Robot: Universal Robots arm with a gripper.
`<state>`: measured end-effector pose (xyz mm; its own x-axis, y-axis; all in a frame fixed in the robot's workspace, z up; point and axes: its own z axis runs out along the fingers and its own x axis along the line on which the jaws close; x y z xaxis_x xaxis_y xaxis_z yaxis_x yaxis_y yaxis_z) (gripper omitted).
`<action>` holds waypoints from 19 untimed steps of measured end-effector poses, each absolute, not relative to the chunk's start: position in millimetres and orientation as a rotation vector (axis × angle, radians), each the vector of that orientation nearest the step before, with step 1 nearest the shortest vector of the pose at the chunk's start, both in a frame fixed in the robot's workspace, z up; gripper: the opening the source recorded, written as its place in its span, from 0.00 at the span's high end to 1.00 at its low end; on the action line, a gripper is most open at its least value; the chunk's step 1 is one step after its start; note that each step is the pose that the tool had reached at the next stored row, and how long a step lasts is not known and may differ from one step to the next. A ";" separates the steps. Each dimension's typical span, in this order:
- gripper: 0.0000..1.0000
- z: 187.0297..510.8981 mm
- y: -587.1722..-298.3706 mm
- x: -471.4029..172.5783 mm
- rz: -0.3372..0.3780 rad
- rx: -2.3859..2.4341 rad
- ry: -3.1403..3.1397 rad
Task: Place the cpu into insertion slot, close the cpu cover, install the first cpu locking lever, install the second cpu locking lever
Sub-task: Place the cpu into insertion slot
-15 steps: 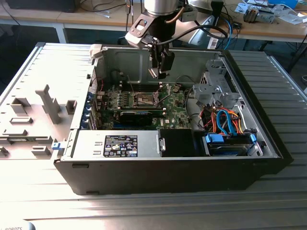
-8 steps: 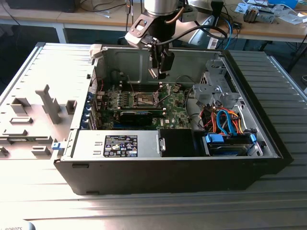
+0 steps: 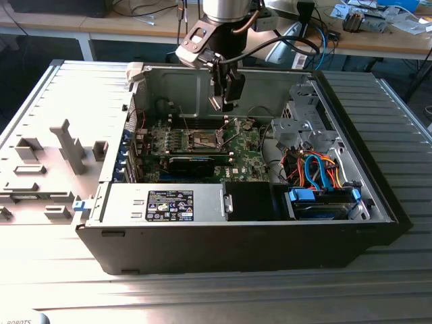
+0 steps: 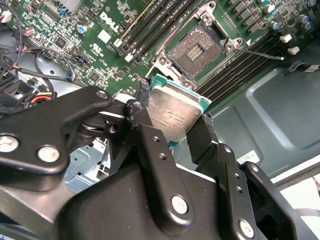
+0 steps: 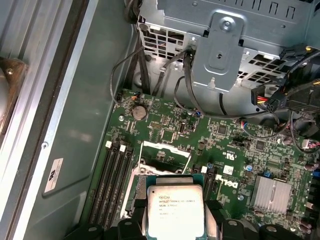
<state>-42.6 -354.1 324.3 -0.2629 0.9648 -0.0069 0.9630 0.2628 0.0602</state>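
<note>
Pincer (image 4: 175,116): black metal fingers pressed on two opposite edges of the cpu, pinching it; hangs over the open case in the exterior view (image 3: 226,91); finger ends flank the chip in the first wrist view (image 5: 175,222).
Cpu (image 4: 176,106): flat square, dull silver-grey lid on a green rim, held tilted in the air above the board, not touching it; dark printed lines on the lid in the first wrist view (image 5: 175,207).
Insertion slot (image 4: 192,50): square, brownish-gold contact field, bare, thin silver metal rim with screws at the corners; the chip is near it and apart from it; shows as a dark square mid-board in the exterior view (image 3: 204,140).
Locking lever (image 4: 260,52): thin bare wire rod, sticking out sideways from the slot.
Motherboard (image 5: 225,150): green, matte, dense small parts, white lettering.
Memory slots (image 4: 145,25): long, black, parallel, beside the slot.
Heatsink (image 5: 272,192): silver, finned, square.
Coin battery (image 5: 139,112): round, shiny.
Case (image 3: 236,250): black outside, grey sheet metal inside, lying open.
Power supply (image 3: 196,202): grey box, black label with small print.
Sticker (image 5: 55,175): white, on the grey case wall.
Cables (image 3: 317,172): blue and orange, bundled.
Table (image 3: 236,297): ribbed grey metal.
</note>
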 end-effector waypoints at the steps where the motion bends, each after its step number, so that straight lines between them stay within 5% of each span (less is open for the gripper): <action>1: 0.46 324.2 -354.1 -42.6 0.068 1.882 2.462; 19: 0.46 323.1 -354.1 -42.6 0.067 1.905 2.444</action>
<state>-42.6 -354.1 323.1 -0.2440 0.9698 -0.0074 0.9679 0.2439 0.0601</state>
